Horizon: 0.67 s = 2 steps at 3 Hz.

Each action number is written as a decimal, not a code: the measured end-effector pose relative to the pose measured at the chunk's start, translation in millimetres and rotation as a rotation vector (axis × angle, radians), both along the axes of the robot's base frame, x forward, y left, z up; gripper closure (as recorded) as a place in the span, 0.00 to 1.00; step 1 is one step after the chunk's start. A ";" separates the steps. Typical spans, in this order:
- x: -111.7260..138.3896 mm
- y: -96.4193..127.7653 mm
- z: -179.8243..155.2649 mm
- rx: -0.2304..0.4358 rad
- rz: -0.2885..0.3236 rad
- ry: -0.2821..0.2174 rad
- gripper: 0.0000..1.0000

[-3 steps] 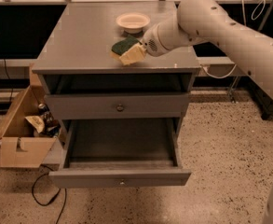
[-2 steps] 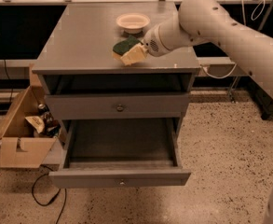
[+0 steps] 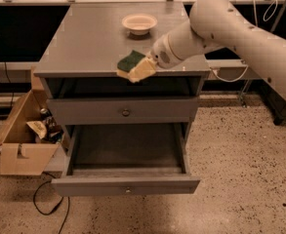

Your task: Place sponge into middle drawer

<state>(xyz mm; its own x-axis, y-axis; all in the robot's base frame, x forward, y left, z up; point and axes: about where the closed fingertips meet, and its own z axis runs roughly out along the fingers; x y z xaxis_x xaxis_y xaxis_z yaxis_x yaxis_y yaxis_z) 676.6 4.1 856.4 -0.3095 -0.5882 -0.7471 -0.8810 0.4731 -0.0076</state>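
Gripping sponge (image 3: 134, 65) in claw (image 3: 151, 62), centre frame, over bench (image 3: 84, 38) front edge. Best to move forward, descend into open middle drawer (image 3: 128, 150) at lower centre, release low.

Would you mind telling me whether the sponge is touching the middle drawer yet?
Apart. The camera view shows the sponge at the gripper over the front edge of the cabinet top, well above the open middle drawer.
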 end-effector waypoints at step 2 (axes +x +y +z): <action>-134.5 -38.6 -90.5 -0.085 0.054 0.180 1.00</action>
<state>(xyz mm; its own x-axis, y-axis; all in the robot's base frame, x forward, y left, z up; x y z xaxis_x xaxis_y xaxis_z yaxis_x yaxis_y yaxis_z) 542.1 -34.6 766.0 -0.4002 -0.6658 -0.6297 -0.8956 0.4297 0.1149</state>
